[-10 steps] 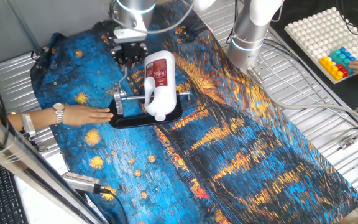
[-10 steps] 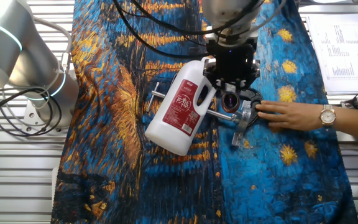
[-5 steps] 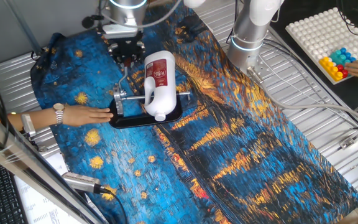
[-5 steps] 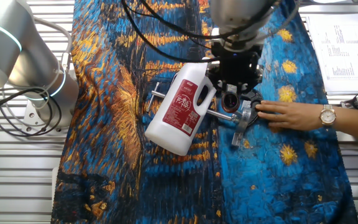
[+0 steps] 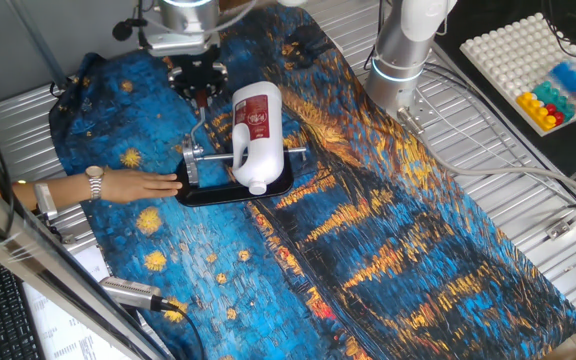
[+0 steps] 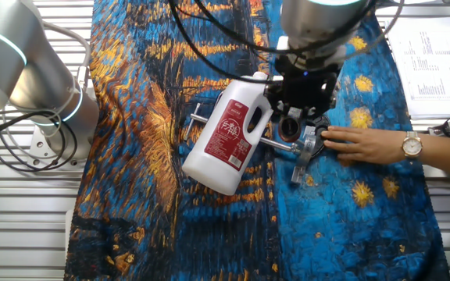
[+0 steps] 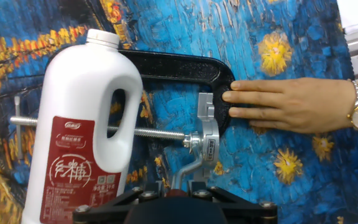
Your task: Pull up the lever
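- the slim silver metal lever point(image 5: 199, 128) with its reddish knob stands on the black metal clamp point(image 7: 185, 65), beside the white jug point(image 7: 82, 130).
- the robot gripper point(image 5: 199, 90) holds the knob end.
- the lever looks stiff and hard; the knob seems the best spot to hold.

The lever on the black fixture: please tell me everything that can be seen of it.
The lever is a slim silver metal rod. Its lower end is hinged to a silver bracket on the black fixture, beside the threaded crossbar. It rises steeply from the hinge to the gripper, which closes around its upper end, where a reddish tip shows. In the hand view only its lower bent part is visible.
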`<state>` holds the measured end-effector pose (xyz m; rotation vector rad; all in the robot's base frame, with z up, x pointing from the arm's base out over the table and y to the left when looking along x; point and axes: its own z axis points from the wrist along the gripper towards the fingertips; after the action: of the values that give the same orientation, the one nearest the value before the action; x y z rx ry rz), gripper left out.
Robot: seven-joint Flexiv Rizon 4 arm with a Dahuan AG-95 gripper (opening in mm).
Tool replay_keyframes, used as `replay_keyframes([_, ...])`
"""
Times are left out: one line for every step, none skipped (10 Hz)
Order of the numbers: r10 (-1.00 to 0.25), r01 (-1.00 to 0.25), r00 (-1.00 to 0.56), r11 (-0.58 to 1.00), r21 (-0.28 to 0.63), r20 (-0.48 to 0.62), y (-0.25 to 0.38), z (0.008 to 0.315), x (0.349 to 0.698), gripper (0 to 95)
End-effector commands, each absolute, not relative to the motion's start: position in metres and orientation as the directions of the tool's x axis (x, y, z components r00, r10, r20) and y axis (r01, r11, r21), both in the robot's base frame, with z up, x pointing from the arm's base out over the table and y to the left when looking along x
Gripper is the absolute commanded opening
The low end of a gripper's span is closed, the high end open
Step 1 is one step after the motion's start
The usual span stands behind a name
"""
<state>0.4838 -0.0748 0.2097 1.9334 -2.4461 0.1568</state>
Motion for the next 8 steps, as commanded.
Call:
replay_keyframes([-0.969,-0.971,-0.236,0.231,-0.069,0.069,-0.0767,0.2077,0.4789,19.0])
replay_keyframes([-0.971,-0.973,-0.226,0.221,-0.074,0.073,-0.0773,0.2067,0.4778,19.0])
replay_keyframes([-0.972,-0.973,-0.222,0.216,-0.079,0.074,-0.0788,0.2048,0.4746,19.0])
replay_keyframes([-0.973,-0.973,-0.219,0.213,-0.086,0.073,-0.0802,0.2032,0.4716,19.0])
replay_keyframes([-0.974,-0.974,-0.215,0.209,-0.087,0.072,-0.0804,0.2028,0.4713,19.0])
replay_keyframes([-0.975,-0.975,-0.210,0.203,-0.089,0.073,-0.0804,0.2024,0.4716,19.0])
replay_keyframes([-0.975,-0.975,-0.209,0.202,-0.088,0.072,-0.0804,0.2020,0.4718,19.0])
replay_keyframes([-0.973,-0.973,-0.220,0.214,-0.082,0.068,-0.0801,0.2021,0.4723,19.0])
